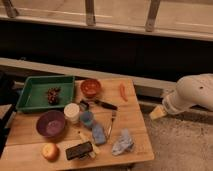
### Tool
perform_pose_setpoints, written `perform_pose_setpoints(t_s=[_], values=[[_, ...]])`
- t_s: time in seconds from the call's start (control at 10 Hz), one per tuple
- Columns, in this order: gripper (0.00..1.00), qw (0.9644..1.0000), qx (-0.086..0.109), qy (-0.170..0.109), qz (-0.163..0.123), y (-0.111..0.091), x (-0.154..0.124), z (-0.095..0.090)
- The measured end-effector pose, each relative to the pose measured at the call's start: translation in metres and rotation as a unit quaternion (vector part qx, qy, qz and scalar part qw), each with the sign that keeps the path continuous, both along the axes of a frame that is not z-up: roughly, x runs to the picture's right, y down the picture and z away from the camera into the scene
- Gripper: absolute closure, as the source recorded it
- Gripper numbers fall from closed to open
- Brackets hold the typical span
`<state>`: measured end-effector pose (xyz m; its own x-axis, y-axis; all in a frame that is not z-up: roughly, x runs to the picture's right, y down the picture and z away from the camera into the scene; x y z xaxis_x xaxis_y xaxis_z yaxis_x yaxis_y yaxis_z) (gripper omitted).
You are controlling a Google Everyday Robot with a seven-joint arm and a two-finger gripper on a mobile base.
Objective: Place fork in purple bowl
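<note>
The fork (111, 123) is slim and silvery-grey and lies on the wooden table (135, 107), right of centre, running near to far. The purple bowl (50, 123) stands at the table's left front, empty. The white arm (192, 95) reaches in from the right edge, past the table. The gripper (157, 113) is the pale tip at the arm's lower end, off the table's right side and well to the right of the fork.
A green tray (35, 90) with a dark cluster sits at back left. An orange-red bowl (90, 87), black-handled knife (106, 105), carrot (122, 91), white cup (72, 112), blue items (98, 133), crumpled cloth (122, 142), apple (49, 151) and dark packet (79, 150) also lie on the table.
</note>
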<state>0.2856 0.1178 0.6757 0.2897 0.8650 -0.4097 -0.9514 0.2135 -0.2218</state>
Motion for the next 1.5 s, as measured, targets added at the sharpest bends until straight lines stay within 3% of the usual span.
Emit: perform_pose_setpoints(t_s=[1.2,1.4,1.5], values=[[0.31,1.0000,0.000,0.000,-0.001,0.000,0.000,0.000],[0.31,0.9999,0.001,0.001,-0.016,0.001,-0.003,0.001],[0.31,0.9995,0.003,-0.006,-0.032,0.000,-0.018,0.004]])
